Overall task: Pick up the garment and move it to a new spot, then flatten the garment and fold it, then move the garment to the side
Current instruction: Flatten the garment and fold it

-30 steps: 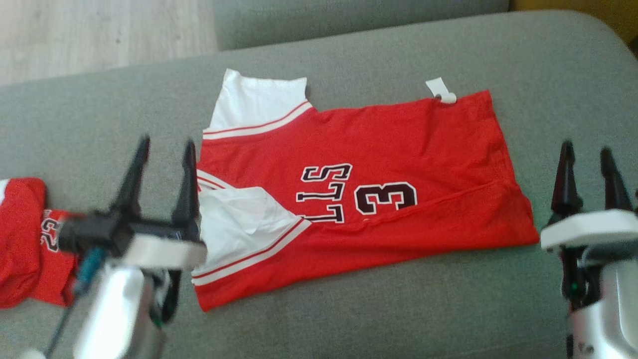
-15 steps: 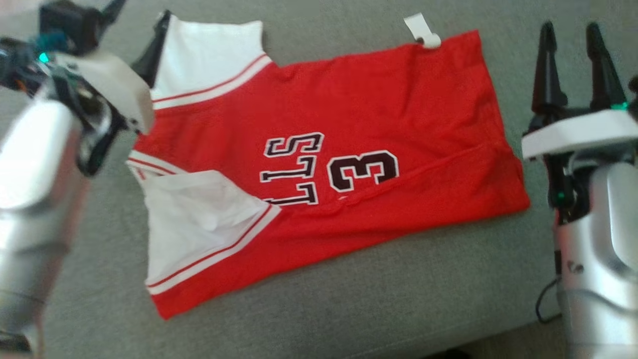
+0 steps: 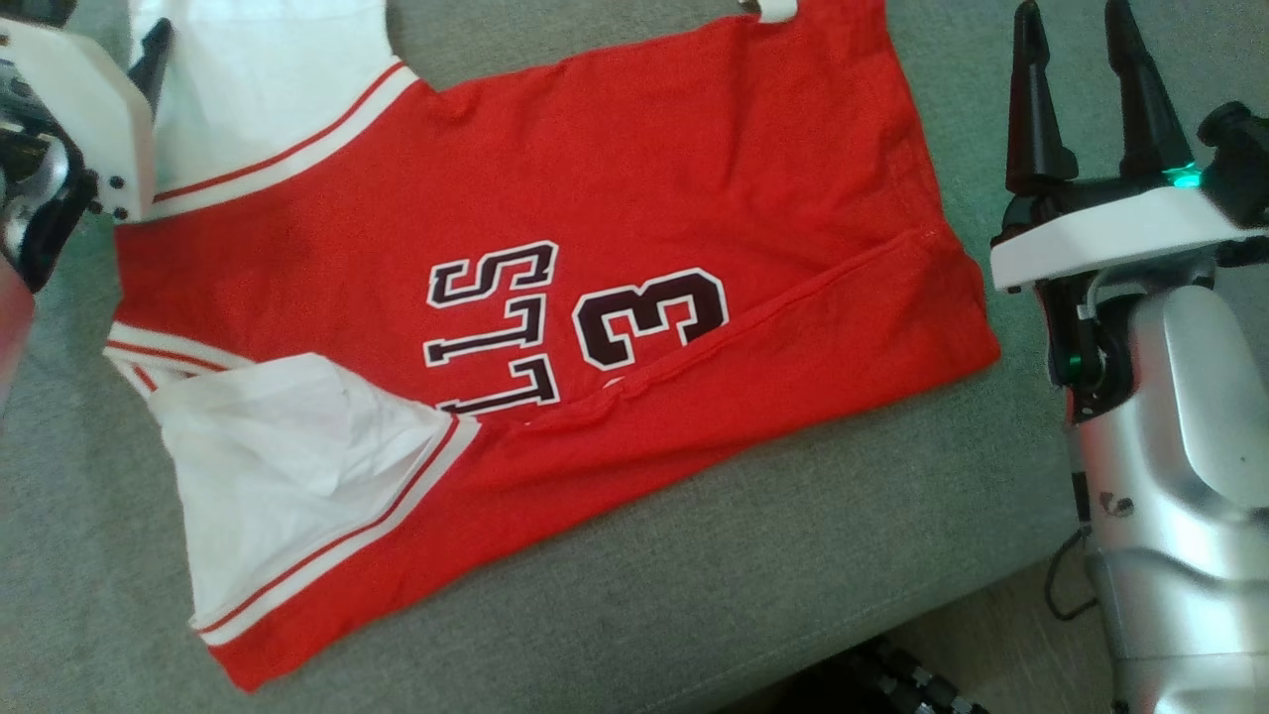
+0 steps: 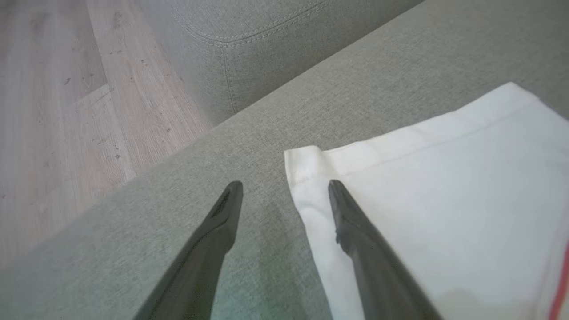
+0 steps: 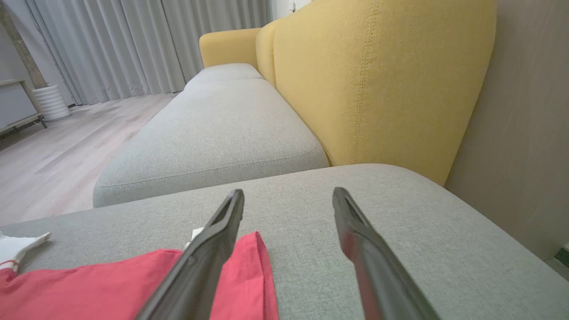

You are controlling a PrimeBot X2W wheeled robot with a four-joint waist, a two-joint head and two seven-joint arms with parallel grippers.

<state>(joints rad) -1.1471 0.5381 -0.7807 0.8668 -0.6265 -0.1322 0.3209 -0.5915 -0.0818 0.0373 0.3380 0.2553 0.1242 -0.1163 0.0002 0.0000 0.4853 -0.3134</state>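
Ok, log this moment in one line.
jersey: spread on couch, lower edge folded over | left jaws: open, at white sleeve corner | right jaws: open, beside red hem | held: nothing

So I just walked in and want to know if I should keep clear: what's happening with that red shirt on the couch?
A two-armed robot is working on a red jersey that lies spread out on a grey sofa cushion. Neither gripper holds anything. The left gripper is open, its fingers either side of the edge of the white sleeve, near its corner. The right gripper is open beside the jersey's hem end.
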